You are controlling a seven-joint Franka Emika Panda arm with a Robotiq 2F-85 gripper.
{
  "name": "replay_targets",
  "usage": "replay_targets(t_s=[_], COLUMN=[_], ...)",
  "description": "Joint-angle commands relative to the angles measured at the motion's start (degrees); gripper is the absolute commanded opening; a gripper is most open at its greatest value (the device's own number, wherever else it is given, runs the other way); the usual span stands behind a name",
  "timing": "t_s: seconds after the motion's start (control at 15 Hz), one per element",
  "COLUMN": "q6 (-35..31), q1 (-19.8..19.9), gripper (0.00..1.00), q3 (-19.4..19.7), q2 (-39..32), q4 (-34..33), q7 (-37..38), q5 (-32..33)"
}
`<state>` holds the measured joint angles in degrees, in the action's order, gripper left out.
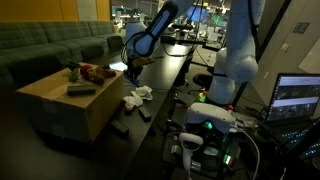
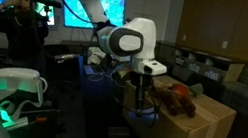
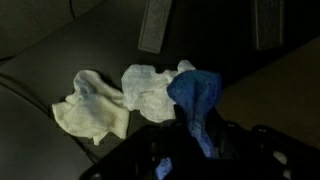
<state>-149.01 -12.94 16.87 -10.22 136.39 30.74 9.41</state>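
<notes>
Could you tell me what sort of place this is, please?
Most likely a robotics lab with a lounge corner: a lit laptop screen beside a white robot arm, a long dark workbench, and a green sofa.

A blue cloth (image 3: 197, 98), a white cloth (image 3: 150, 88), a pale cream cloth (image 3: 90, 108), brown cardboard box (image 1: 55, 110), dark green sofa (image 1: 50, 40).

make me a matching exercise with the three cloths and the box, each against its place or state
Things:
1 blue cloth
2 white cloth
3 pale yellow cloth
4 cardboard box

Places or states:
a farthest left in the wrist view
b pinched in the hand
c bears small items on its top
d lies between the other two cloths

Pairs: 1-b, 2-d, 3-a, 4-c
</notes>
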Motion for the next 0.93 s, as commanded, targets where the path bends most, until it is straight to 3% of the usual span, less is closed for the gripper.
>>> replay_targets(t_s=[0.0,0.33,0.87], q6=[7.00,7.03,4.31], q1=[3.52,7.02,5.70], gripper=[0.14,0.13,0.13], q3=[-3.64,-10.60,-17.33], q2=[7.16,4.99,-9.41], q4=[-3.18,-11.34,-28.27], q7=[0.40,-5.33,-15.60], q5=[7.92,7.62,5.47])
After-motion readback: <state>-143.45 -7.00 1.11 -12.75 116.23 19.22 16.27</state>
